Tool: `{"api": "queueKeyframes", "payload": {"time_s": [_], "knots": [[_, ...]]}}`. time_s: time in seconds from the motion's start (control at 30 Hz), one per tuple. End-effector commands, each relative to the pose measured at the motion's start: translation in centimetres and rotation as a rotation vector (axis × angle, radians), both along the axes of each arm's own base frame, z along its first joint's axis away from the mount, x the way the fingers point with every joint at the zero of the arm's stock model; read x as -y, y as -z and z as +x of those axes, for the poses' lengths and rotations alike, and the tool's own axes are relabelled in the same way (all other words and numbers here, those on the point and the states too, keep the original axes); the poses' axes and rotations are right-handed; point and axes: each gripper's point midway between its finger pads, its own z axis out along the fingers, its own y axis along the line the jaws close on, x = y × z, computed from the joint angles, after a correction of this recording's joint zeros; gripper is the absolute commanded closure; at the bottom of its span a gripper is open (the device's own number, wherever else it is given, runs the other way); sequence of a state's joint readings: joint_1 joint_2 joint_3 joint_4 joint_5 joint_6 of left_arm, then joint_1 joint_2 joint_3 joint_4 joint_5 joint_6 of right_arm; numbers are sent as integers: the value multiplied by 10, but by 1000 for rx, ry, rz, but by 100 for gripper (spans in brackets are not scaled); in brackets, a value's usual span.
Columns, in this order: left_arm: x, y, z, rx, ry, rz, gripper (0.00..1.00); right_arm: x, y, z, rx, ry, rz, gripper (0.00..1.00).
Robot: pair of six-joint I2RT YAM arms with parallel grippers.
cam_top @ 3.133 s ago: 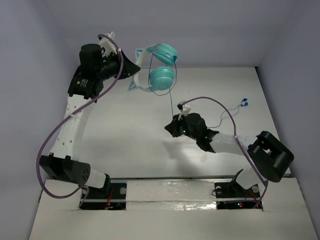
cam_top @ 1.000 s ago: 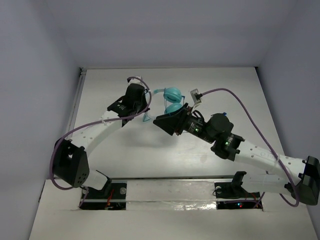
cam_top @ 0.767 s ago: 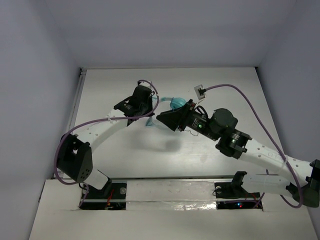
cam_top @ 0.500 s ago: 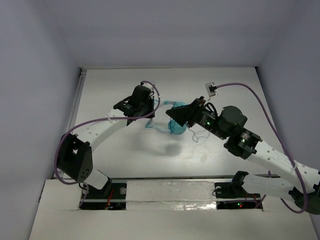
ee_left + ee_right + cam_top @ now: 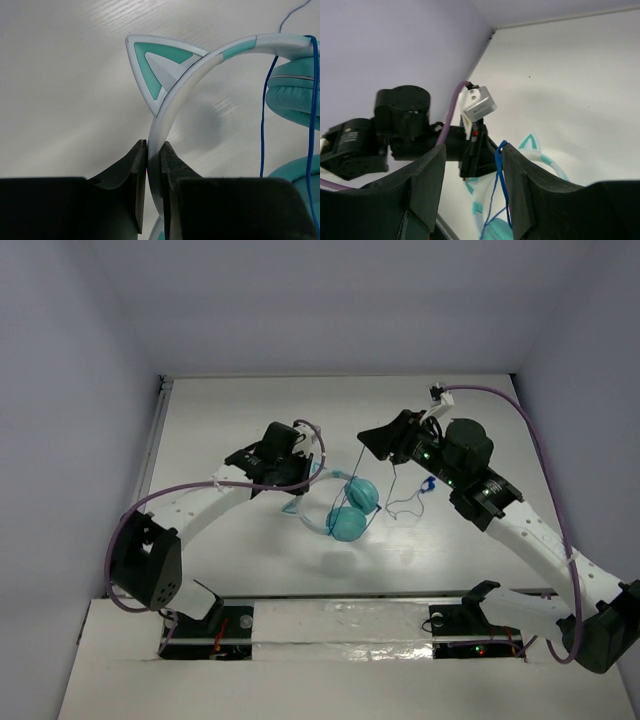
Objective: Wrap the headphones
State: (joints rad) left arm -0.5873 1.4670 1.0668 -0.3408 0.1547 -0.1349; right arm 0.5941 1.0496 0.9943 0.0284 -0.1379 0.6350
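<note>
The teal headphones [image 5: 347,508] hang just right of my left gripper [image 5: 298,472], ear cups toward the near side. In the left wrist view my left gripper [image 5: 153,146] is shut on the pale headband [image 5: 172,95], just below a cat-ear point [image 5: 152,70]; an ear cup [image 5: 295,95] and the thin blue cord [image 5: 264,115] show at the right. My right gripper [image 5: 370,438] is raised behind the headphones with its jaws apart. The cord [image 5: 497,170] is hooked over one fingertip [image 5: 512,160] and runs taut down to the ear cups. A slack cord loop [image 5: 400,508] trails right.
The cord's plug end [image 5: 428,483] lies on the white table [image 5: 230,560] under my right arm. Purple robot cables [image 5: 520,415] loop off both wrists. Grey walls [image 5: 80,390] enclose the table at the back and on both sides.
My right gripper has drawn back and to the right, pulling the cord taut. The headphones, held by my left gripper, have swung toward the near side and out from under the right arm.
</note>
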Motion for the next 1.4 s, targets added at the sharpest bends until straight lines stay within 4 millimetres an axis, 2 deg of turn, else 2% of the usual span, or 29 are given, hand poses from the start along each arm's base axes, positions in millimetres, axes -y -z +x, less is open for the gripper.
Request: {"api": "queueKeyframes", "payload": {"time_s": [0.0,0.27,0.37,0.47,0.5,0.53,0.6,0.7,0.73,0.77,0.8,0.87,0.9,0.97,1.0,1.03,1.07,1.1,1.13,1.17,1.2,1.23,1.27,1.3,1.33,1.37], "knots": [[15,-38,-12,71,119,-119,100,7,-18,7,71,-6,-41,45],[41,-84,-33,120,278,-303,100,11,18,23,21,14,-111,45],[47,-106,-45,145,350,-389,100,24,25,33,18,65,-105,46],[49,-116,-49,150,371,-431,100,30,28,34,16,64,-76,50],[48,-123,-49,156,378,-459,100,32,36,32,10,52,-72,51],[46,-125,-46,156,371,-475,100,33,27,28,41,48,-49,51],[46,-135,-49,154,396,-528,100,34,29,24,44,49,-43,53],[45,-147,-49,147,407,-586,100,36,45,24,25,57,-50,53],[46,-149,-47,146,393,-591,100,36,49,24,20,57,-52,53],[46,-152,-45,145,381,-591,100,35,61,25,-3,56,-59,53],[42,-146,-41,115,350,-573,100,35,66,25,-9,56,-61,53],[40,-154,-32,124,308,-555,100,38,76,22,-12,64,-56,53],[34,-146,-25,110,243,-505,100,41,79,23,-10,87,-55,58],[28,-156,-16,141,189,-476,100,46,81,23,5,111,-41,73],[21,-152,-11,140,136,-436,100,47,94,21,-9,115,-43,98],[19,-167,-6,175,120,-433,100,46,93,20,14,105,-26,100],[15,-172,-2,189,99,-420,100,44,98,18,13,93,-22,100],[7,-170,4,188,47,-370,100,41,114,13,-5,61,-32,100],[-2,-183,11,217,2,-332,100,41,116,13,16,61,-29,100],[-1,-197,13,251,9,-343,100,41,123,14,12,60,-45,100],[-8,-196,16,246,-27,-304,100,40,130,15,6,57,-63,90],[-11,-213,19,282,-40,-305,100,37,141,18,-18,42,-89,79],[-14,-216,19,279,-50,-291,100,35,146,18,-16,22,-110,65],[-15,-219,21,288,-55,-284,100,28,151,15,-25,-23,-113,47],[-15,-231,23,310,-56,-292,100,23,149,16,-14,-48,-101,41],[-15,-234,23,313,-59,-291,100,17,164,18,-47,-76,-115,37]]}}
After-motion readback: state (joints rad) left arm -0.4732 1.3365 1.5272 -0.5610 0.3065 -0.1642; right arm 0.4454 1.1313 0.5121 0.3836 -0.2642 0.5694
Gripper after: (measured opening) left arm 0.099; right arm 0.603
